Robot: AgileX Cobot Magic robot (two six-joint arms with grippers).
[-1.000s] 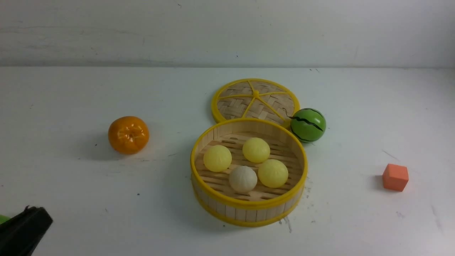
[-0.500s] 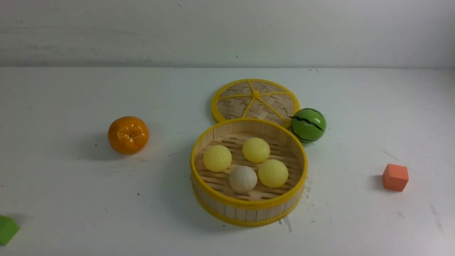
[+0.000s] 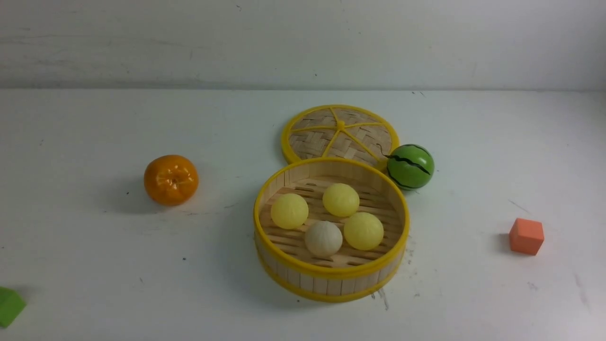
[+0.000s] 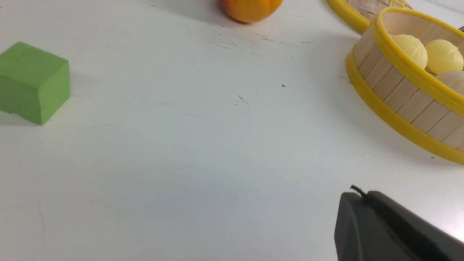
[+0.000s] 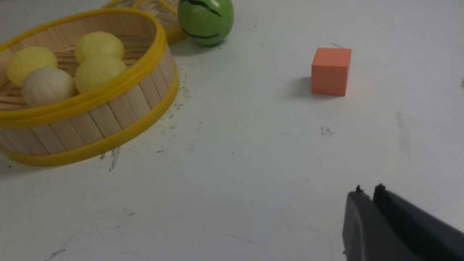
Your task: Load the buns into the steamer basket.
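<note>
The steamer basket stands at the table's middle. Inside it lie three pale yellow buns and one off-white bun, all resting on the slatted floor. Neither gripper shows in the front view. In the left wrist view my left gripper hovers over bare table, shut and holding nothing, with the basket well off to its side. In the right wrist view my right gripper has its fingers together and nothing between them, away from the basket.
An orange tangerine sits left of the basket. The woven lid lies flat behind it, with a green watermelon ball beside the lid. An orange cube is at the right, a green block at the near left corner.
The left gripper's black finger has withdrawn from the front view's lower left corner, uncovering the green block. The buns and basket have not moved.
</note>
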